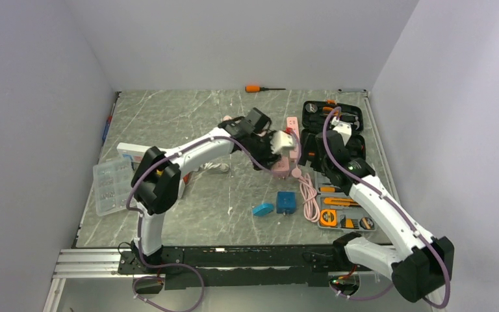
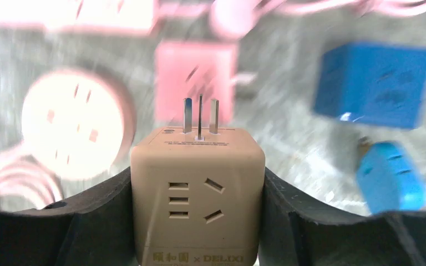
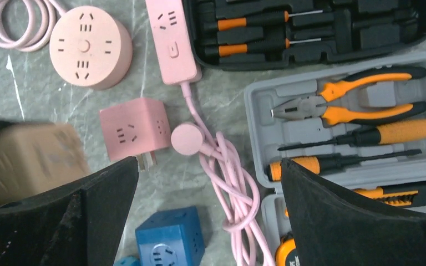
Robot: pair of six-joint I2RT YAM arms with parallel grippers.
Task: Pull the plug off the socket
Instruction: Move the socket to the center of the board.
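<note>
Beige plug [image 2: 198, 194] apart from pink socket [image 2: 172, 72].

The left tool [image 2: 198, 182] clamps a beige cube plug [image 2: 198, 199], prongs bare, before a blurred pink cube socket [image 2: 169, 77].

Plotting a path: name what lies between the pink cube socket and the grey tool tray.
A round pink plug and a bundled pink cable lie between the pink cube socket and the grey tool tray, in the right wrist view.
</note>
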